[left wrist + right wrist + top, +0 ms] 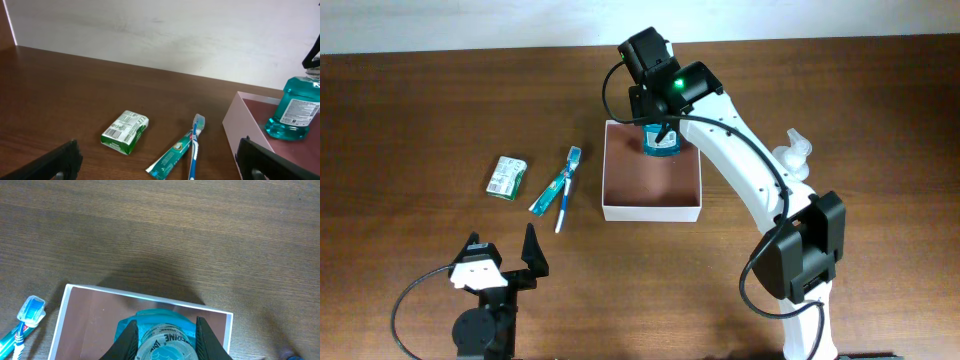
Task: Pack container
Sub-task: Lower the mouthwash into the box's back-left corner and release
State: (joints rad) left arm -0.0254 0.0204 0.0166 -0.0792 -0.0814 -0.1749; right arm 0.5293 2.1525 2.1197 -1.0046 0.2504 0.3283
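Currently the right gripper [166, 340] clamps the upright mouthwash bottle [295, 107], with the container [652, 212] floor directly beneath the jaws; the left gripper [502, 245] is spread, well apart.

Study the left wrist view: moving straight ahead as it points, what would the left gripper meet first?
Probably the toothpaste tube, lying almost dead ahead of the left gripper with the toothbrush against it; height is unclear.

My left arm [480, 322] sits folded low with my left gripper [502, 242] spread wide, while my right arm [742, 160] reaches far forward, wrist bent down, right gripper [167, 339] clamped on a teal bottle [295, 107].
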